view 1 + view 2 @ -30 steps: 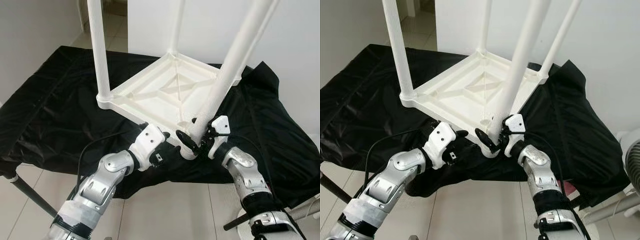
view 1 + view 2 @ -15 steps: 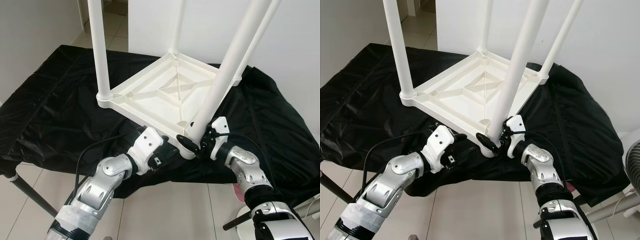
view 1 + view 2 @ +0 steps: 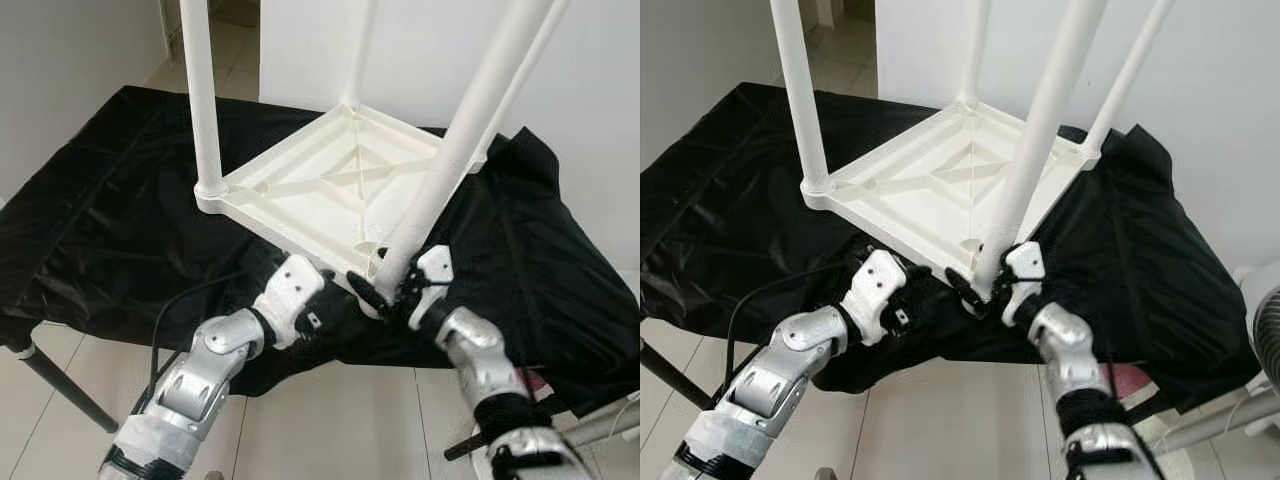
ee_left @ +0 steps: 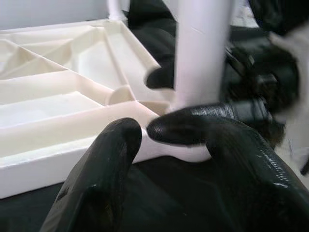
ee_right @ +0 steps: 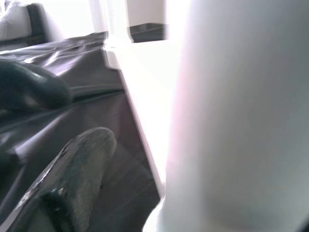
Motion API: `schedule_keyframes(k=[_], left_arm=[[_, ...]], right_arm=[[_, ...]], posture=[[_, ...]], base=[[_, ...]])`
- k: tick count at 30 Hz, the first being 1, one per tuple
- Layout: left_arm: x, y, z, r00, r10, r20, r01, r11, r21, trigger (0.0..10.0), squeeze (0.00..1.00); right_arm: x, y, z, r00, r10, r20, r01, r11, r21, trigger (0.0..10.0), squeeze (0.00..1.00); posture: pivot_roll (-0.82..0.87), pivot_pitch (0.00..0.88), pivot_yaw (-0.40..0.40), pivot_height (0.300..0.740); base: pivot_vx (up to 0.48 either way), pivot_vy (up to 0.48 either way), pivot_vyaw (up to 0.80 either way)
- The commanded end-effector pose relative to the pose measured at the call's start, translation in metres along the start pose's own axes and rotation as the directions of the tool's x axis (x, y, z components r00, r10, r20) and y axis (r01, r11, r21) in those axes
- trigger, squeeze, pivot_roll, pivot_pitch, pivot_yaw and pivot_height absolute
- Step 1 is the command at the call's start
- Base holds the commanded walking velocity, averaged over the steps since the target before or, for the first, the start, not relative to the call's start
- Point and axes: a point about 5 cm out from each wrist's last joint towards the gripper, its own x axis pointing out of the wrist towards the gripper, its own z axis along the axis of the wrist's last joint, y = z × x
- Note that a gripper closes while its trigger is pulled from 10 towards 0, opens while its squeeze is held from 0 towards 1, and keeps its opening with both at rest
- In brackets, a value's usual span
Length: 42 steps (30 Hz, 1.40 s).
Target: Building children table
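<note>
While the upturned white children's table point(image 3: 330, 190) lay on the black cloth point(image 3: 100, 220) covering the table, its four legs standing up, both pincers worked at its nearest corner. The right pincer point(image 3: 385, 288) was open around the base of the near leg point(image 3: 450, 170), just above the socket. The left pincer point(image 4: 140, 130), just beside that corner, had its fingers open and empty, just in front of the tabletop's rim. The risk, as I judged it, lay in the leg: if it was not fully seated, a sideways pull from the right pincer could tilt it in the socket or work it loose. The slick cloth could also let the whole piece slide towards the edge if the left pincer's light hold slipped.
</note>
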Motion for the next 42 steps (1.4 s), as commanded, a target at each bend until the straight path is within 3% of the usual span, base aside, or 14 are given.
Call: schedule_keyframes(k=[1,2,6,13,21,30,34,36,37,39,42], left_arm=[[0.001,0.005,-0.001,0.995,0.100,0.001,-0.100,0.995,-0.010,10.0,0.00],[-0.001,0.012,-0.002,0.983,0.181,0.015,-0.180,0.982,-0.054,10.0,0.00],[-0.006,0.020,-0.001,0.956,0.291,0.032,-0.285,0.950,-0.126,10.0,0.00],[-0.013,0.036,0.000,0.899,0.436,0.031,-0.427,0.890,-0.158,10.0,0.00],[-0.013,0.034,0.000,0.852,0.521,0.044,-0.485,0.819,-0.305,10.0,0.00],[-0.020,0.030,0.003,0.823,0.565,0.062,-0.525,0.798,-0.295,10.0,0.00],[-0.022,0.026,0.010,0.820,0.566,0.088,-0.530,0.807,-0.260,10.0,0.00],[-0.022,0.020,0.014,0.853,0.510,0.112,-0.470,0.844,-0.260,10.0,0.00],[-0.022,0.020,0.014,0.853,0.510,0.112,-0.470,0.844,-0.260,10.0,0.00],[-0.021,0.012,0.018,0.893,0.428,0.137,-0.389,0.889,-0.242,10.0,0.00],[-0.016,-0.003,0.013,0.971,0.222,0.094,-0.209,0.969,-0.129,10.0,0.00]], right_arm=[[-0.003,-0.004,0.005,0.999,-0.036,0.023,0.036,0.999,-0.014,10.0,0.00],[-0.004,0.002,0.005,0.994,-0.091,0.053,0.091,0.996,0.003,10.0,0.00],[-0.008,0.009,0.008,0.979,-0.182,0.094,0.180,0.983,0.029,10.0,0.00],[-0.019,0.014,0.015,0.933,-0.331,0.140,0.329,0.944,0.040,10.0,0.00],[-0.030,0.026,0.013,0.910,-0.395,0.125,0.385,0.918,0.097,10.0,0.00],[-0.037,0.035,0.020,0.896,-0.426,0.126,0.425,0.904,0.041,10.0,0.00],[-0.038,0.039,0.026,0.892,-0.431,0.136,0.432,0.902,0.026,10.0,0.00],[-0.038,0.043,0.029,0.906,-0.398,0.145,0.402,0.916,0.007,10.0,0.00],[-0.038,0.043,0.029,0.906,-0.398,0.145,0.402,0.916,0.007,10.0,0.00],[-0.037,0.045,0.032,0.922,-0.357,0.153,0.362,0.932,-0.009,10.0,0.00],[-0.035,0.039,0.035,0.948,-0.285,0.138,0.294,0.955,-0.044,10.0,0.00]], posture=[[0.06,0.025,-0.092,0.740],[0.05,0.030,-0.078,0.740],[0.04,0.040,-0.074,0.740],[0.01,0.068,-0.066,0.740],[0.00,0.114,-0.058,0.740],[-0.01,0.152,-0.046,0.740],[-0.01,0.159,-0.044,0.740],[-0.02,0.157,-0.035,0.740],[-0.02,0.157,-0.035,0.740],[-0.03,0.155,-0.033,0.740],[-0.03,0.149,-0.029,0.740]], base=[[0.000,0.000,0.00],[0.000,0.000,0.00],[0.000,0.000,0.00],[0.000,0.000,0.00],[0.000,0.000,0.00],[0.000,0.000,0.00],[0.000,0.000,0.00],[0.000,0.000,0.00],[0.000,0.000,0.00],[0.000,0.000,0.00],[0.000,0.000,0.00]])
